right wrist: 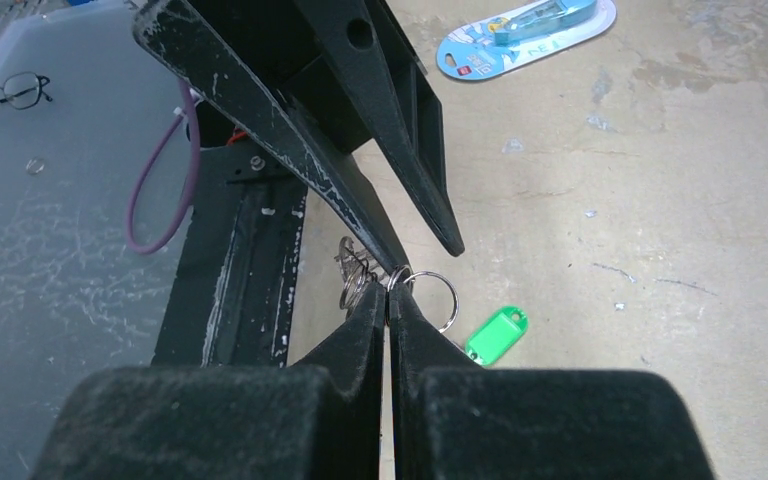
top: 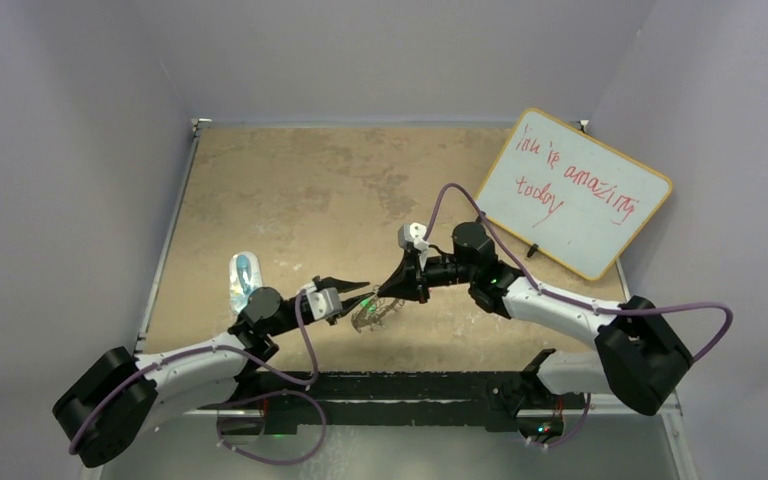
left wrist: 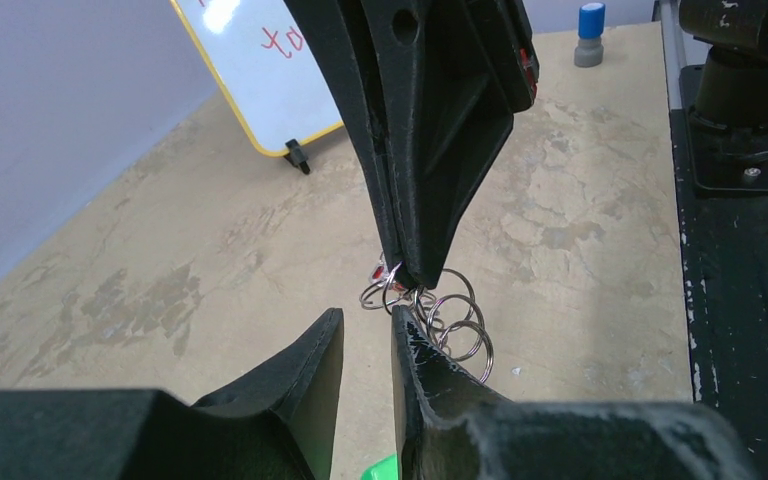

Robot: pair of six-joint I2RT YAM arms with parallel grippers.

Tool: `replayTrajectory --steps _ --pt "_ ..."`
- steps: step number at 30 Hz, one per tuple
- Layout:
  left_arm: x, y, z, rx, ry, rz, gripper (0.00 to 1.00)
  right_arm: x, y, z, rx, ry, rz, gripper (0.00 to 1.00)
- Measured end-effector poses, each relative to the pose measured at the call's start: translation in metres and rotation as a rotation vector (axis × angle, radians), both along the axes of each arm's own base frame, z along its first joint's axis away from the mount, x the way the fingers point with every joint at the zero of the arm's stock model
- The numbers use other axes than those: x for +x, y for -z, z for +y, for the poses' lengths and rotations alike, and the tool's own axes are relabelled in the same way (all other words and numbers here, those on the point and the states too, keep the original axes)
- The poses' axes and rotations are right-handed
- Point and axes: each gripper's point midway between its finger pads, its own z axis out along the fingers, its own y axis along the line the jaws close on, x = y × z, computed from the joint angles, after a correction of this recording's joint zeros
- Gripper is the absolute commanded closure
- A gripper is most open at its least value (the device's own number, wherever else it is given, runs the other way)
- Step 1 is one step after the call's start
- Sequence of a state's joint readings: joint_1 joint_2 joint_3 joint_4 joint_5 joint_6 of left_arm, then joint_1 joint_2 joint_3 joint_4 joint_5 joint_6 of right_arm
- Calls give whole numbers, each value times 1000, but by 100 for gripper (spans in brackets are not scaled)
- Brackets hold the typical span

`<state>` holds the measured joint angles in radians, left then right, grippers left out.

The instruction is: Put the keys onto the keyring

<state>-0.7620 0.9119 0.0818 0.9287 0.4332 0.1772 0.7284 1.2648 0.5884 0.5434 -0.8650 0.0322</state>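
The right tool (right wrist: pixel 390 292) is closed, pinching the silvery metal keyring (right wrist: pixel 352 282) by its fringe of small wire loops. The left tool (left wrist: pixel 365 320) stands narrowly parted and grips nothing, its tips just beside the keyring. The green plastic key head (right wrist: pixel 497 333) lies on the tan desk (right wrist: pixel 660 200), near the keyring.

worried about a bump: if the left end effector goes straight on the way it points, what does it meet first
Probably the keyring pinched at the tip of the right end effector, just ahead of the left end effector; depth is unclear.
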Motion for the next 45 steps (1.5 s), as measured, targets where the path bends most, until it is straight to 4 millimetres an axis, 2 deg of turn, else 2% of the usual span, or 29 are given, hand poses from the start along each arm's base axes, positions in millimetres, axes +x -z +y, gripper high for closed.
replayTrajectory --steps 7,15,21,23,28,31,34,38,42,45 --pt "3 11 -6 18 12 15 70 1 1 0 10 -7 0 100" --pt "-6 5 -8 6 61 -5 84 0 0 -2 10 -15 -45 100" --pt "-14 -8 -10 -24 102 -45 85 -1 1 -2 6 -27 -70 100" --pt "-15 -7 -11 -22 113 -44 85 -1 2 -2 5 -29 -75 100" --pt "-14 -1 -12 -7 119 -26 95 0 2 -2 3 -32 -92 100" --pt "-14 -1 -12 -6 117 -26 94 0 2 -2 4 -34 -104 100" --pt "-14 0 -12 -4 115 -26 85 0 3 -3 4 -37 -115 100" --pt "-13 -1 -12 -4 113 -26 84 0 2 -3 5 -43 -129 100" --pt "-12 -1 -14 -3 112 -23 85 0 3 -3 4 -46 -143 100" --pt "-10 0 -15 0 112 -18 93 2 2 -3 3 -47 -156 100"
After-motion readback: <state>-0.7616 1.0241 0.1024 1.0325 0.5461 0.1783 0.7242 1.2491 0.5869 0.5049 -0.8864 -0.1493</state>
